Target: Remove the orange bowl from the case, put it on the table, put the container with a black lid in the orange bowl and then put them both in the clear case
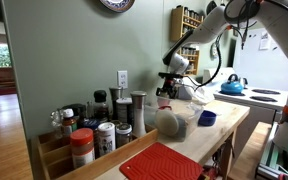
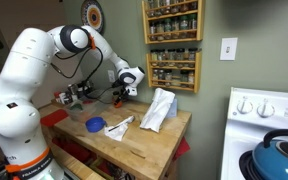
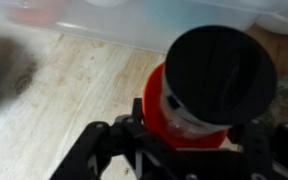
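Observation:
In the wrist view the orange bowl (image 3: 156, 102) sits between my gripper's (image 3: 174, 138) two black fingers. The container with a black lid (image 3: 219, 65) stands inside the bowl. The fingers press on the bowl's sides, so the gripper is shut on it. The clear case (image 3: 134, 28) lies just beyond, on the wooden table (image 3: 64, 100). In both exterior views the gripper (image 1: 169, 90) (image 2: 122, 93) hangs low over the table's far end by the clear case (image 1: 190, 103). There the bowl shows below the fingers.
A blue bowl (image 1: 207, 118) (image 2: 96, 125), a grey round object (image 1: 169, 122), a white crumpled bag (image 2: 159, 110) and a red mat (image 1: 164, 162) lie on the table. Spice jars (image 1: 94, 125) crowd one end. A stove with a blue kettle (image 2: 279, 155) stands beside it.

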You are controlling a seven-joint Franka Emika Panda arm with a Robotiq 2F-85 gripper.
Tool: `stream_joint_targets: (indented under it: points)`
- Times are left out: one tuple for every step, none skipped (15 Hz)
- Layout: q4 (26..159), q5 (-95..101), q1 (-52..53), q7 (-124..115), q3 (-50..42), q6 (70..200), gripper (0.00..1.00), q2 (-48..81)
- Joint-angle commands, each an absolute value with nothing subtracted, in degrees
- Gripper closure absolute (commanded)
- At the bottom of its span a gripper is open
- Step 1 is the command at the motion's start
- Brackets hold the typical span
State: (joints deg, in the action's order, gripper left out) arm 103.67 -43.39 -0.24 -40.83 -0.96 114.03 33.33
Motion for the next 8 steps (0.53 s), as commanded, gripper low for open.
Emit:
stream_joint_targets:
  points:
    - [104.14,-42.05,-0.69,-41.25,-2.02,109.77,0.51,28.35]
    - [103.88,-41.23,-0.56,-41.65,-2.31,108.22,0.51,27.07]
    - [103.53,-40.91,-0.58,-41.59,-2.37,106.89,0.51,26.06]
    - [102.99,-40.63,-0.54,-41.12,-2.25,105.27,0.51,25.07]
    - [102.38,-40.36,-0.43,-40.88,-2.09,103.78,0.51,24.23]
    - [101.5,-40.23,-0.22,-40.6,-1.72,102.09,0.51,23.67]
    - [100.34,-40.62,0.08,-40.82,-1.16,100.27,0.51,23.69]
    - [99.41,-40.7,0.58,-41.68,-0.83,98.81,0.51,23.65]
